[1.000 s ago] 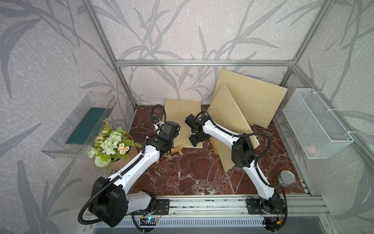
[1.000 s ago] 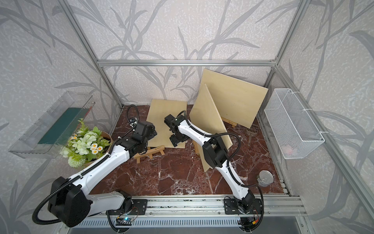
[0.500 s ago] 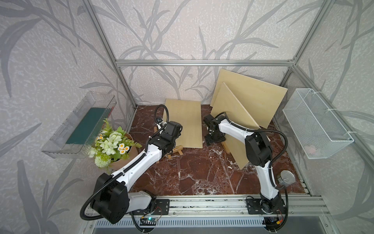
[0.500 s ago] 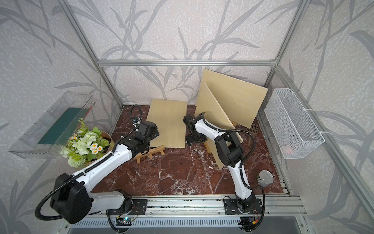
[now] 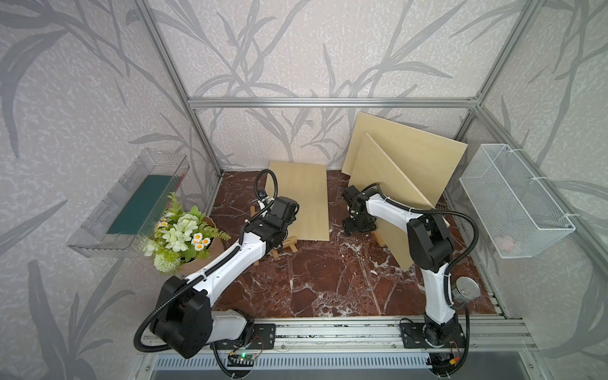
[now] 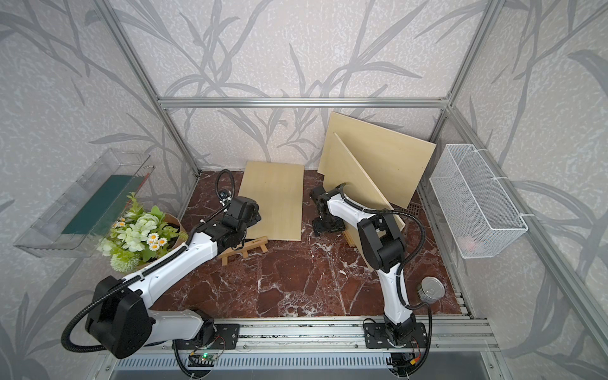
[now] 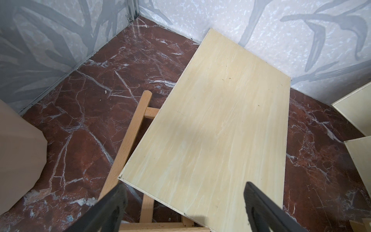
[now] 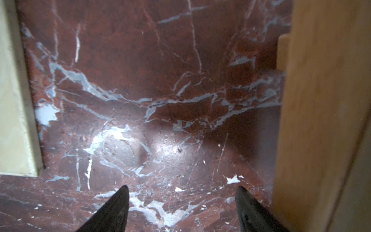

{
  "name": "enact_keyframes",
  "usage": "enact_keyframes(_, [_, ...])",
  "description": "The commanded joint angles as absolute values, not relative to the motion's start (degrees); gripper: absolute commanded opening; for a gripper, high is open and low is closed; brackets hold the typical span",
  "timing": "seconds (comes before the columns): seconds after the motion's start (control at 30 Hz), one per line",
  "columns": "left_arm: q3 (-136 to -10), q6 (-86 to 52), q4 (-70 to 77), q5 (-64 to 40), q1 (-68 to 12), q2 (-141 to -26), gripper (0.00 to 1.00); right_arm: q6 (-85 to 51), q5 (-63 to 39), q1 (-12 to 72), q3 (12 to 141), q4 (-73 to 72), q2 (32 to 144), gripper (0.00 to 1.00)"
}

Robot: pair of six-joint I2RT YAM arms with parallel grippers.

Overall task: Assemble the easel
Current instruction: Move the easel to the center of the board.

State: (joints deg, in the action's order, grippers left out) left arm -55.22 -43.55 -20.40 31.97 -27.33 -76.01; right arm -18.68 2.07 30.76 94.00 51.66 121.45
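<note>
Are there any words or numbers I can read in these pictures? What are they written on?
No text here can be read.
easel: a small dark mark on its wooden bar, too small to read.
can: any label is too small to read.
flat board: bare wood, no writing visible.

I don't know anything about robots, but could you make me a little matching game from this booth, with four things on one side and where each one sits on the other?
Things:
1. flowers
2. wire basket
3. flat board
4. metal can

Places:
A. hung up on the right side
B. set down near the front right corner
C. standing on the left side
D. lying flat, partly over the easel frame

Pairs: 1-C, 2-A, 3-D, 4-B
</note>
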Motion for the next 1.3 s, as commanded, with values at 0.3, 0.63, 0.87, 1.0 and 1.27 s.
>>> enact_keyframes(0.3, [-59.0, -33.7, -11.8, 14.6, -27.5, -81.7, 0.94, -18.2, 0.2, 31.1, 96.4, 52.1, 112.2, 0.82])
enact_keyframes(0.63, [-69.3, -33.7, -3.9, -15.0, -29.4, -100.3, 0.93, -12.5, 3.2, 31.0, 102.4, 54.2, 101.5, 0.82])
enact_keyframes(0.87, [-78.6, -42.3, 16.3, -35.2, -33.7, -121.1, 0.83, -3.5, 6.9, 34.6, 104.8, 51.6, 90.0, 0.82])
enact_keyframes(1.0, [-86.3, -42.2, 14.3, -36.2, -35.3, -126.8, 0.79, -3.2, 7.9, 34.7, 105.7, 53.3, 86.1, 0.82])
enact_keyframes(1.27, [-93.8, -42.2, 10.8, -35.6, -39.0, -133.3, 0.57, -1.1, 10.0, 34.7, 105.1, 53.9, 83.6, 0.82])
